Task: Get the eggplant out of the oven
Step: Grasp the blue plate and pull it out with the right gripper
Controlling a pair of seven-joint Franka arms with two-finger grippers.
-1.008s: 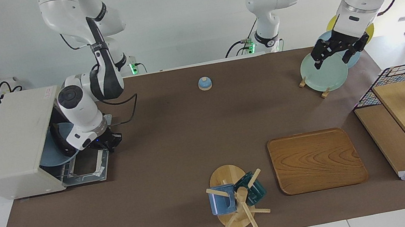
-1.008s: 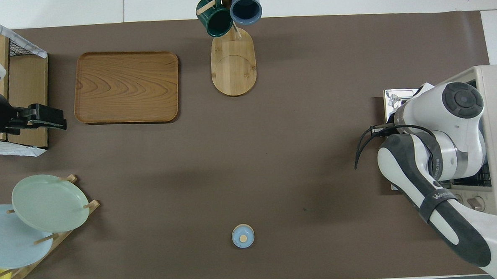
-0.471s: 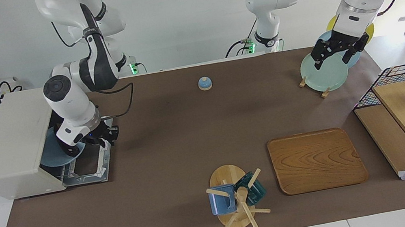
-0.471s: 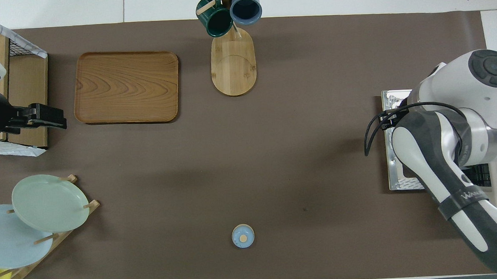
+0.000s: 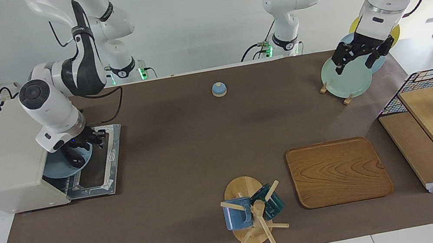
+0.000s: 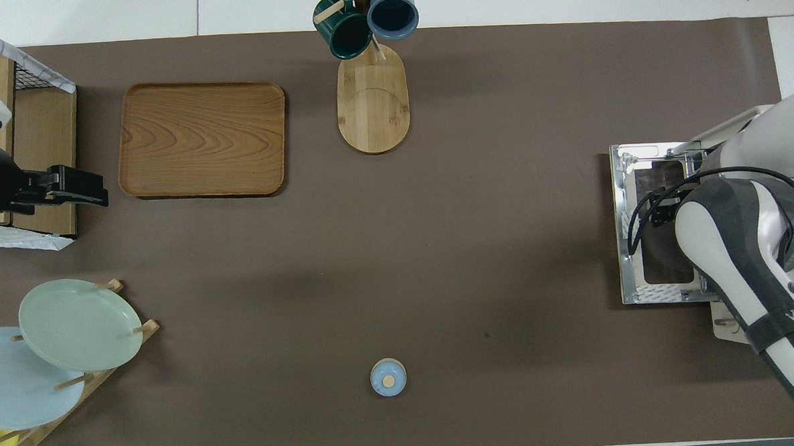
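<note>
Since a second ago, the right gripper (image 5: 80, 151) has been moved deeper into the open oven (image 5: 13, 155), over a blue plate (image 5: 58, 169); its fingers cannot be told. A dark eggplant is seen on the plate. From overhead, the oven door (image 6: 628, 233) lies flat. Reaching is judged underway; grasping the eggplant comes next. The left gripper (image 5: 356, 57) waits, fingers apart.

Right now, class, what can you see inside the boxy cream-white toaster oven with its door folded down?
Inside the oven, a round blue plate shows at the opening. The right gripper reaches in over it. The eggplant can be seen on the plate; the arm covers the rest.
</note>
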